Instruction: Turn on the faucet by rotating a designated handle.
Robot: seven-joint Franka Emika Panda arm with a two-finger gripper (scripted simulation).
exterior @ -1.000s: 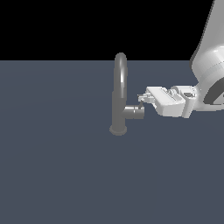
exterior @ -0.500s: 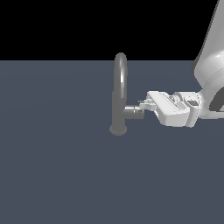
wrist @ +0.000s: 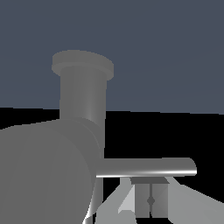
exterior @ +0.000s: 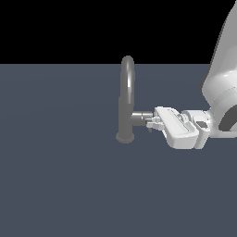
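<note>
The grey faucet (exterior: 127,99) stands mid-scene, its arched spout rising above a round base. A stubby side cylinder (exterior: 140,116) sticks out toward the exterior view's right. My white gripper (exterior: 150,122) reaches in from that side, fingertips at the end of this cylinder. In the wrist view the faucet column (wrist: 83,98) and the side cylinder (wrist: 43,175) take up the left part of the frame. The handle (wrist: 146,167), a thin rod, juts out from the cylinder. My gripper (wrist: 151,197) is shut, fingertips together right against the rod with nothing between them. The exterior view mostly hides the handle behind my fingers.
A flat dark blue-grey surface (exterior: 60,176) stretches all around the faucet. The large white arm link (exterior: 224,88) rises at the exterior view's right edge.
My gripper has moved toward the faucet and lower, tilting downward. The small handle, upright at the cylinder's end a second ago, has swung down with the fingertips.
</note>
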